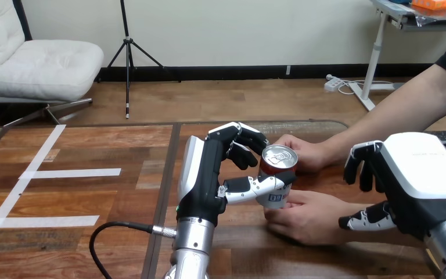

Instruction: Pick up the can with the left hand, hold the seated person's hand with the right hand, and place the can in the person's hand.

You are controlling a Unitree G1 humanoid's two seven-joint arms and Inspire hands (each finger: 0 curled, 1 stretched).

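Observation:
A red and white can [278,174] stands upright just above the table's middle, silver top showing. My left hand [209,174] is shut on it, thumb across its front and fingers [245,145] curled behind its rim. The person's near hand [305,216] lies beside the can's base, touching it. Their far hand [303,152] rests right behind the can. My right hand [409,180] sits over the near hand's wrist, thumb [363,220] on its near side and fingers [362,168] curled down on its far side.
The wooden table [93,197] carries white tape strips [72,173] at the left. A dark seam [165,192] runs front to back beside my left forearm. A black cable [116,228] loops by that arm. The person's forearm [395,116] reaches in from the right.

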